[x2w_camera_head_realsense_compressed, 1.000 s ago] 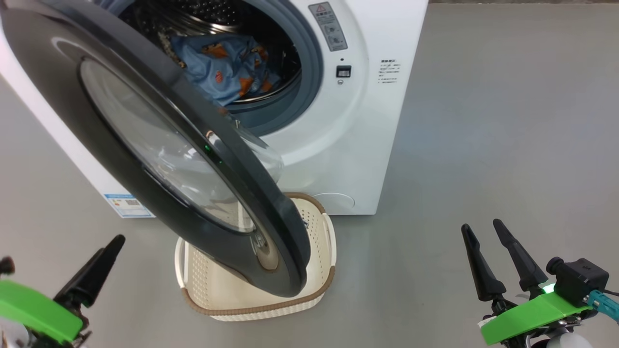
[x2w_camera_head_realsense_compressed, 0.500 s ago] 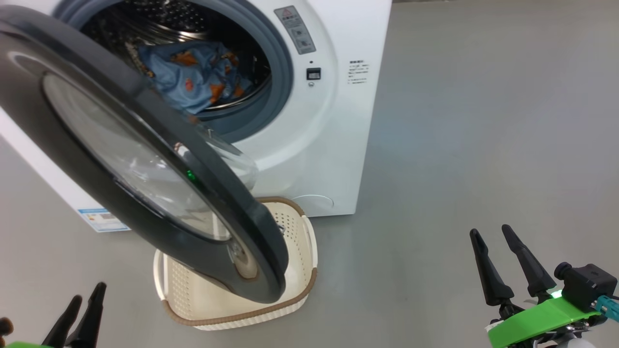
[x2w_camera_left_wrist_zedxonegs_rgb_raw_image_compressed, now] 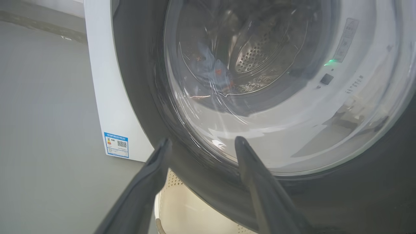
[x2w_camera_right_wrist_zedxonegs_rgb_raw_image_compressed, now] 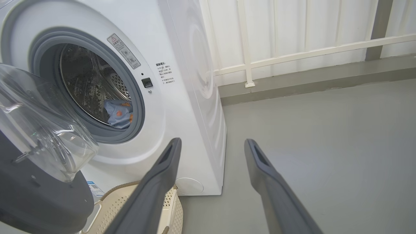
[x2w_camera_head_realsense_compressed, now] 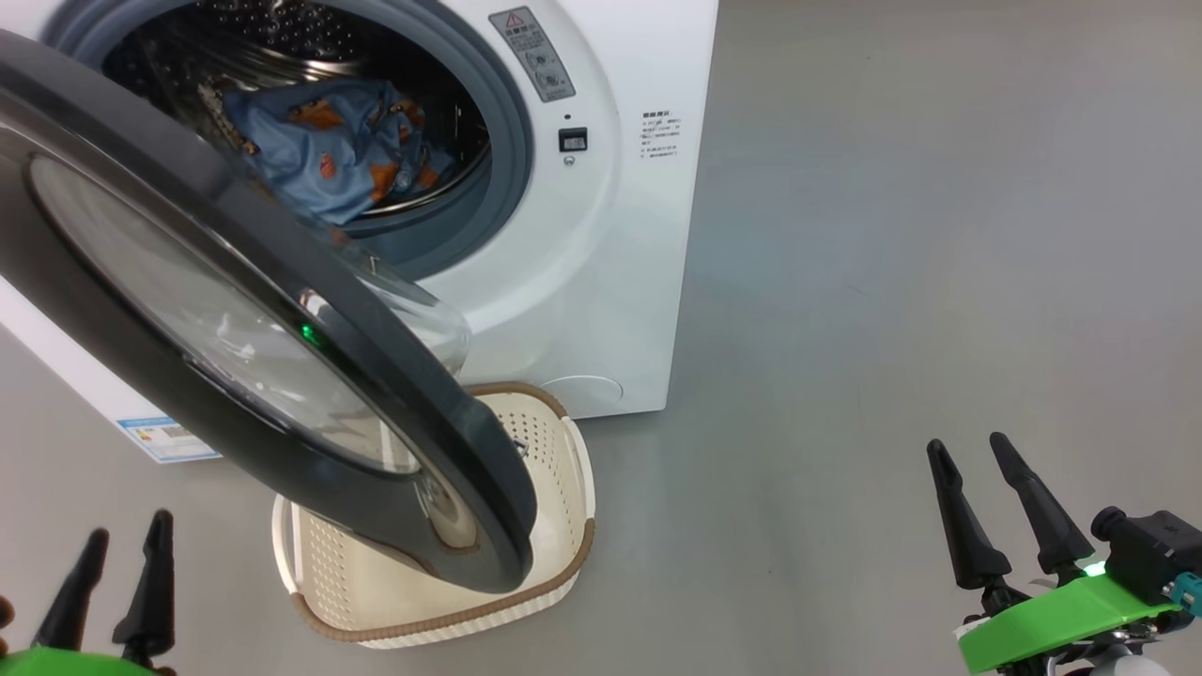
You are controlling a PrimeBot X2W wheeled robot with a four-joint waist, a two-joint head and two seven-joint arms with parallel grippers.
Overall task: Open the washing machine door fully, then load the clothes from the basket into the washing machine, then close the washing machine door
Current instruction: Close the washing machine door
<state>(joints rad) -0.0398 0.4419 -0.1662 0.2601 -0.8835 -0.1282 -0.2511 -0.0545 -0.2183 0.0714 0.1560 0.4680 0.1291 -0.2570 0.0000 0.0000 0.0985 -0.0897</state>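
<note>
The left gripper (x2w_camera_head_realsense_compressed: pixel 130 526) and the right gripper (x2w_camera_head_realsense_compressed: pixel 965 442) are held low in front, each with its fingers parted and nothing gripped. Beyond them, the basket (x2w_camera_head_realsense_compressed: pixel 441 615) is seen on the floor (x2w_camera_head_realsense_compressed: pixel 892 282), partly overhung by the half-open door (x2w_camera_head_realsense_compressed: pixel 451 451). Farther back, the clothes (x2w_camera_head_realsense_compressed: pixel 319 155) are lodged inside the washing machine (x2w_camera_head_realsense_compressed: pixel 601 282).

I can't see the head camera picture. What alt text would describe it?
A white washing machine stands with its black-rimmed door open above a cream basket; blue printed clothes lie inside. The left gripper and right gripper sit open at the bottom corners.
</note>
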